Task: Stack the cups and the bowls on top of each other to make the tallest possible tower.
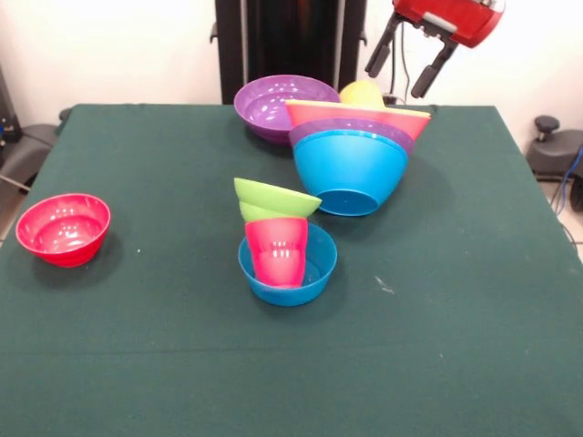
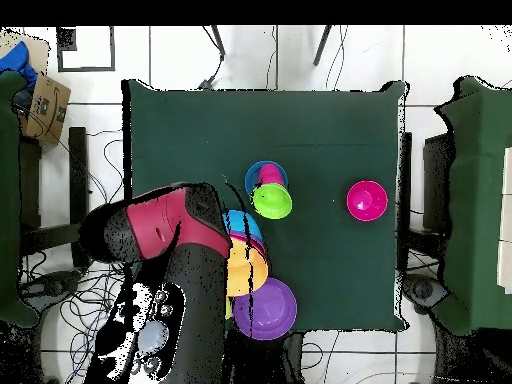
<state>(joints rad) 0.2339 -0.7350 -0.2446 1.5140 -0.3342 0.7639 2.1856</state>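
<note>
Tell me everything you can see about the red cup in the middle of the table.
The red cup is a small ribbed tumbler of glossy plastic, pinkish red and taller than wide. It stands right side up inside the small blue bowl, roughly upright, with its wider rim up. A lime green bowl sits tilted on top of it. From overhead only a sliver of the cup shows beside the green bowl. The gripper hangs far off and touches nothing.
</note>
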